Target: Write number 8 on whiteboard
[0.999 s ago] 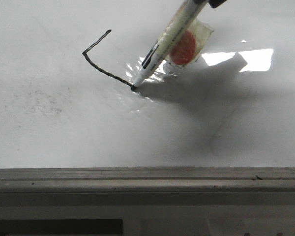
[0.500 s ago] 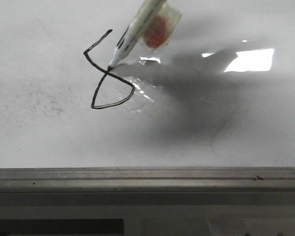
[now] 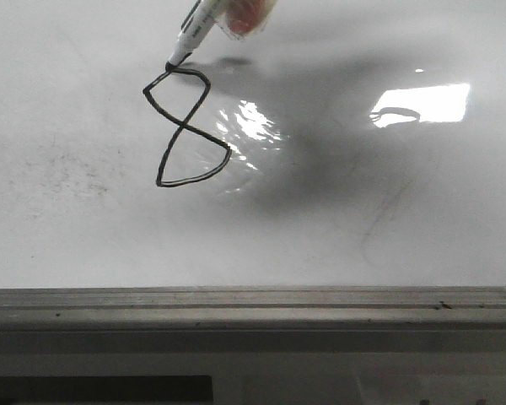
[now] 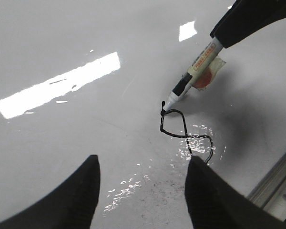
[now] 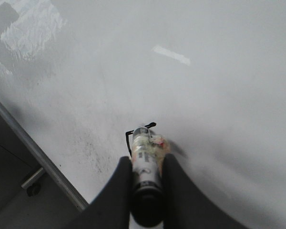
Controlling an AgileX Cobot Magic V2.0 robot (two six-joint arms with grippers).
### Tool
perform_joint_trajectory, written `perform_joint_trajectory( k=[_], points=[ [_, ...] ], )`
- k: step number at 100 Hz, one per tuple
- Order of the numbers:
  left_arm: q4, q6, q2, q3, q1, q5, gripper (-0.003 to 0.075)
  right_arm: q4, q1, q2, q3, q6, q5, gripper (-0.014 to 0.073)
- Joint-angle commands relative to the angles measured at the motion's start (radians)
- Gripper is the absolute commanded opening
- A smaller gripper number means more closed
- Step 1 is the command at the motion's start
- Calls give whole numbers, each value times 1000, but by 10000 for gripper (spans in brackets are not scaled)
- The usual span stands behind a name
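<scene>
A black hand-drawn number 8 (image 3: 185,126) with angular loops stands on the glossy whiteboard (image 3: 84,219). It also shows in the left wrist view (image 4: 186,136). My right gripper (image 5: 147,160) is shut on a white marker (image 3: 204,27) with taped orange padding. The marker tip touches the top left of the figure. The marker also shows in the left wrist view (image 4: 193,78) and the right wrist view (image 5: 145,157). My left gripper (image 4: 143,179) is open and empty, hovering over bare board beside the figure.
A grey metal edge rail (image 3: 253,308) runs along the board's near edge. It also shows in the right wrist view (image 5: 35,157). Window glare (image 3: 422,103) lies at the right. Faint grey smudges (image 3: 67,173) mark the board left of the figure.
The marker has gone from the lower right, round the lower loop, up through the crossing and over the top. The upper loop is now closed. The old tail at the top still shows.
</scene>
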Motion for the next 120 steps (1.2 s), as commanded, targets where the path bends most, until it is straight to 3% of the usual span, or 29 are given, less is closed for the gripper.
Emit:
perform_joint_trajectory(
  k=[1,23,37,57,96,106,120],
  points=[
    [1,-11,7,-31,1,-66,365,-44,10,-17,-24,-9,-61,-62],
    [-1,-11,51,-29,1,-78,365,-44,122,-48,-24,-9,-8,-62],
    [-1,-11,159,-29,-33,-167,365,-36,170,-21,-24,-9,39,-62],
    [81,-11,402,-31,-110,-326,365,49,172,-3,-24,-9,55,-62],
    [82,0,717,-124,-102,-518,363,110,172,-3,-24,-9,134,-62],
    [79,0,742,-127,-102,-538,292,110,172,-3,-24,-9,134,-62],
    [79,0,750,-127,-102,-536,63,111,172,-3,-24,-9,136,-62]
  ],
)
